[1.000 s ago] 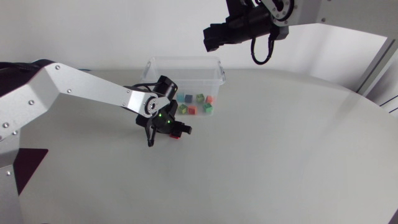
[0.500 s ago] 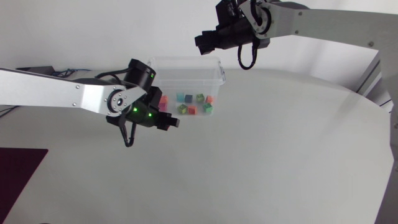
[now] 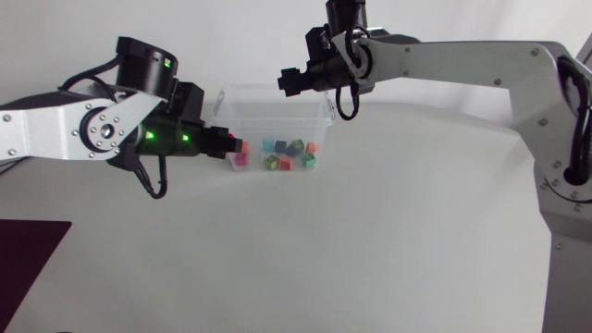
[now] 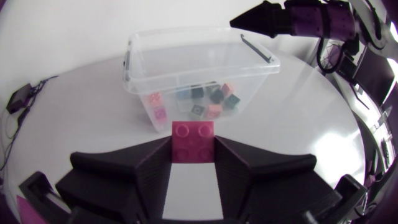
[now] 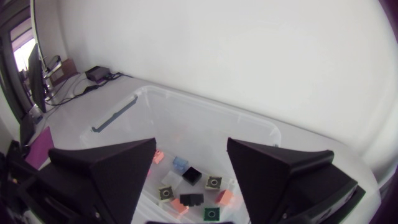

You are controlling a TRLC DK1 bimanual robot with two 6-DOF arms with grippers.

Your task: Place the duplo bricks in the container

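Several bricks (image 3: 287, 157) lie in the container (image 3: 277, 116); the left pincer (image 4: 193, 144), clamped on a pink brick (image 4: 194, 132), hangs just beside it, the right pincer (image 5: 191, 146) spread empty above.

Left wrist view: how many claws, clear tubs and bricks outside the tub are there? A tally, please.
claws: 2, the left claw and the right claw
clear tub: 1
bricks outside the tub: 1, the magenta brick gripped in the left claw
total: 4
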